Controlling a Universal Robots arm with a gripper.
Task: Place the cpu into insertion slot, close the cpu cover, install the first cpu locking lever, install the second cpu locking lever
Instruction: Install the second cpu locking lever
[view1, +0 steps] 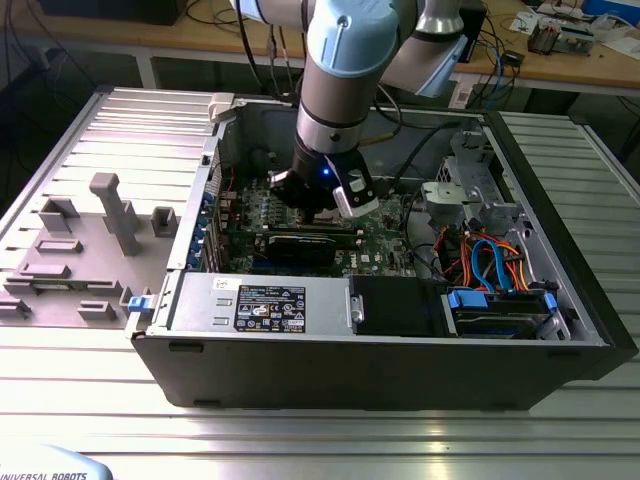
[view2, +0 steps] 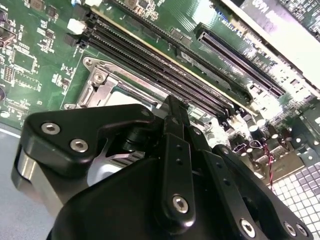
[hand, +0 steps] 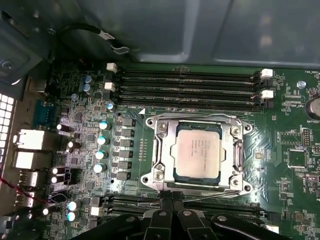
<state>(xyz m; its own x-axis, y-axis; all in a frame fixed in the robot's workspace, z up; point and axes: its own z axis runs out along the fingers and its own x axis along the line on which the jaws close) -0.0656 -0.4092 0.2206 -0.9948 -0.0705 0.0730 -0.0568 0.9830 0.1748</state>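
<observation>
The cpu (hand: 197, 151) lies flat in the insertion slot (hand: 152, 177), its silver top showing through the window of the cpu cover (hand: 231, 150), which lies down over it. My gripper (hand: 169, 198) is shut, its fingertips together at the socket's edge and touching or just above a thin metal lever (hand: 215, 194) that runs along that side. In the second wrist view the shut gripper (view2: 172, 102) points at the socket's silver frame (view2: 100, 82). In the exterior view the gripper (view1: 318, 208) is low inside the open computer case, over the motherboard.
Long black memory slots (hand: 190, 82) run along both sides of the socket. A black graphics card (view1: 300, 245) stands just in front of the gripper. The power supply (view1: 260, 300), drive cables (view1: 490, 260) and case walls hem in the board. Grey fixture blocks (view1: 115, 210) sit outside on the left.
</observation>
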